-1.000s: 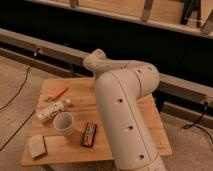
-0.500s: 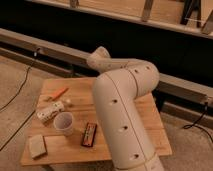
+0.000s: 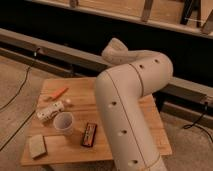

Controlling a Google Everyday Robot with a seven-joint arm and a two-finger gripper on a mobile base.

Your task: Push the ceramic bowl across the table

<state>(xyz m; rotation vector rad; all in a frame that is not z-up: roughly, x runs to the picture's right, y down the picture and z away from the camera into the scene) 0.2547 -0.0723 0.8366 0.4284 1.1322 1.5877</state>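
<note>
Ceramic bowl is what I have to push, and I cannot find it from here: no dark round dish shows on the visible part of the bench (image 3: 152, 127). My judgement is that the ceramic bowl sits behind the arm, toward the far right of the top, but that is a guess.

The tool is out of sight too. It lies somewhere beyond the elbow, on the far side of the arm (image 3: 127, 115), and stands part open, but I cannot tell whether it has hold of anything.

The arm itself fills the middle of the view. Its thick cream link rises from the bottom edge, bends at the top and turns away from the camera, which suggests a reach over the back of the bench.

On the left half I count 5 things that have no part in this job:
- a white cup (image 3: 63, 122), upright, near the front
- a flat dark bar (image 3: 89, 134) just right of the cup
- a tan block (image 3: 37, 146) at the front left corner
- a white boxy item (image 3: 50, 111) behind the cup
- an orange tool-like piece (image 3: 59, 92) at the back left

They crowd the left, probably so the right stays free for pushing. Until the wrist shows, I would move slowly.
</note>
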